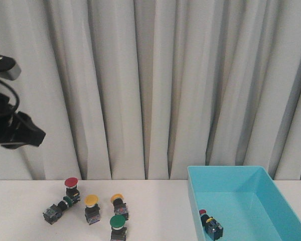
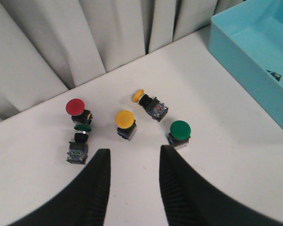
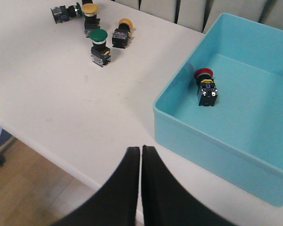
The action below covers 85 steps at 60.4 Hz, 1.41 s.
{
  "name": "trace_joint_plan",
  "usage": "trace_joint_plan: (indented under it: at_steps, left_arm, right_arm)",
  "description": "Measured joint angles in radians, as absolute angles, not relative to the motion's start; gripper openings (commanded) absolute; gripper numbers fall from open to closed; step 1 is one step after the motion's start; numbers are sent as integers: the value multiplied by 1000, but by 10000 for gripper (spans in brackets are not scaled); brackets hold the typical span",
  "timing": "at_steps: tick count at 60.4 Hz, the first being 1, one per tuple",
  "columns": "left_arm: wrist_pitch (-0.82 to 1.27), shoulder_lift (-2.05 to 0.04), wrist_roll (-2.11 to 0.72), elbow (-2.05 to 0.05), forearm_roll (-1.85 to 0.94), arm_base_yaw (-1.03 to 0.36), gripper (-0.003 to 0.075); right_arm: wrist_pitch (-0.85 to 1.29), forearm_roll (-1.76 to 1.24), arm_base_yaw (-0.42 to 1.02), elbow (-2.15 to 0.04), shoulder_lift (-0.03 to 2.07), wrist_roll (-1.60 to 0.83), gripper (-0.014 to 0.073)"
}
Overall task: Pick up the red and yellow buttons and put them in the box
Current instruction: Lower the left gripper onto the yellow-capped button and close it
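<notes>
One red button (image 3: 205, 84) already lies on its side inside the turquoise box (image 1: 271, 185), close to the wall nearest the other buttons. Out on the white tabletop (image 1: 160, 211) sits a loose cluster: an upright red button (image 1: 71, 185), an upright yellow button (image 1: 92, 207), a second yellow button (image 1: 118, 204) tipped over, a green button (image 1: 118, 226) standing nearest the front edge, and a green-ringed one (image 1: 56, 211) lying flat beside the red.

The left claw (image 2: 132, 181) hovers above this cluster, fingers spread apart and empty — the upright yellow button sits just beyond the gap. The right claw (image 3: 140, 181) is clenched with nothing between its fingers, hanging over the tabletop's near edge beside the box.
</notes>
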State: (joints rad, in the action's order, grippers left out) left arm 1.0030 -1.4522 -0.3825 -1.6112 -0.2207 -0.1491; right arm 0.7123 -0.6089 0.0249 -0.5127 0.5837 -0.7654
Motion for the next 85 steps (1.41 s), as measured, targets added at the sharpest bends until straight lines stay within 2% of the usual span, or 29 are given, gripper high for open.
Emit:
trace_joint_plan:
  at_steps: [17,41,85]
  left_arm:
    - [1097,-1757,-336,-1887,-205,-149,375]
    - [1051,-2052,-182,-1938,-203,-149,375]
    - [946,-2197,-164,-1938,-258,-149,375]
  right_arm:
    - [661,-605,25,-468,584,-766,-4]
    - [643,-605,25,-440,584,-766,-4]
    - [642,-605,25,-440,584,-766,-4]
